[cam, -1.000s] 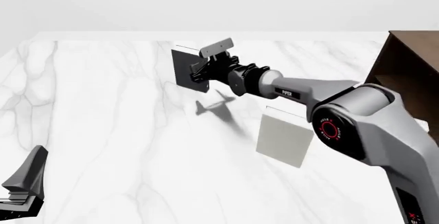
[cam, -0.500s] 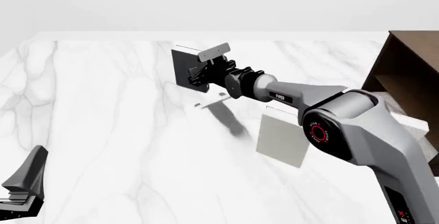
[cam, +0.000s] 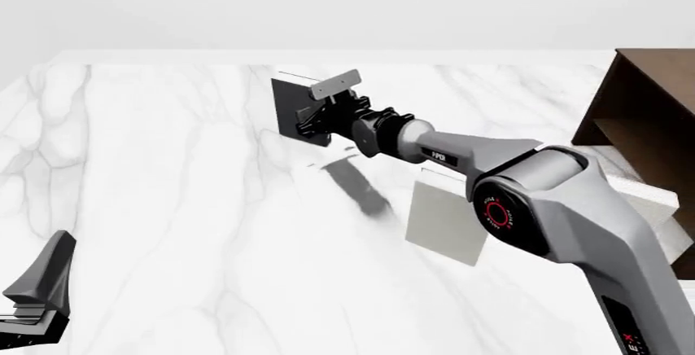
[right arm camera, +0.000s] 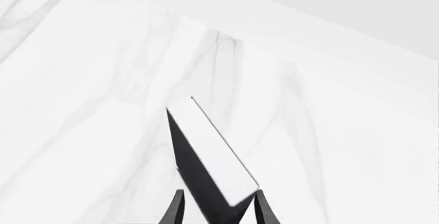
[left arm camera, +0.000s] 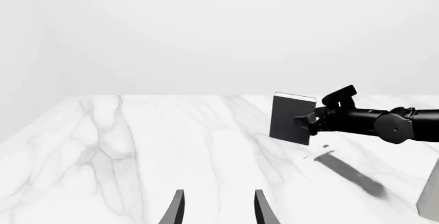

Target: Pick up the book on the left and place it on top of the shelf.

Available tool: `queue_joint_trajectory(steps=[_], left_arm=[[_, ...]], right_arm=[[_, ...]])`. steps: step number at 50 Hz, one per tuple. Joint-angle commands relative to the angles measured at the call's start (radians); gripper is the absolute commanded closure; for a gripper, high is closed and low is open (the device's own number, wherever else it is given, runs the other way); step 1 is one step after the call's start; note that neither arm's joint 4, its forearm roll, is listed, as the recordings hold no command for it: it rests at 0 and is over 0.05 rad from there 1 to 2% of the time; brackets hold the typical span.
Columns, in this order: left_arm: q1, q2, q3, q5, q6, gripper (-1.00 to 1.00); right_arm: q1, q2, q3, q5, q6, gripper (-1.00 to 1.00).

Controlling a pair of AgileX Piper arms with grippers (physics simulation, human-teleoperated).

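Note:
The book (cam: 285, 107), a small one with a dark cover, stands upright on the white marble table (cam: 163, 192), far and left of centre. It also shows in the left wrist view (left arm camera: 287, 121). My right gripper (cam: 312, 119) reaches it from the right, open. In the right wrist view its fingers (right arm camera: 177, 208) stand on either side of the book (right arm camera: 205, 157), whose white page edge faces up. My left gripper (left arm camera: 218, 211) is open and holds nothing, low at the near left (cam: 32, 302). At the far right stands the dark brown shelf (cam: 640, 111).
A larger pale grey book (cam: 448, 221) stands upright under the right forearm, near the middle of the table. Another pale shape (cam: 652, 204) lies at the foot of the shelf, partly hidden by the right arm.
The right arm has sunk lower and pushed a little farther toward the dark book. Its shadow on the table has shifted. The book and the left arm have not moved.

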Motion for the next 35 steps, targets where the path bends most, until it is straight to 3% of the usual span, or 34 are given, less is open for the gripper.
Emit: queue_joint_trajectory(steps=[1,3,11,35], left_arm=[[0.000,0.000,0.000,0.000,0.000,-1.00],[0.000,0.000,0.000,0.000,0.000,-1.00],[0.000,0.000,0.000,0.000,0.000,-1.00],[0.000,0.000,0.000,0.000,0.000,-1.00]], right_arm=[[-0.003,-0.003,0.013,-0.013,-0.020,1.00],[-0.029,0.014,-0.012,-0.013,-0.045,1.00],[-0.028,-0.015,0.034,-0.035,-0.039,1.00],[-0.006,-0.347,0.367,-0.152,-0.045,1.00]])
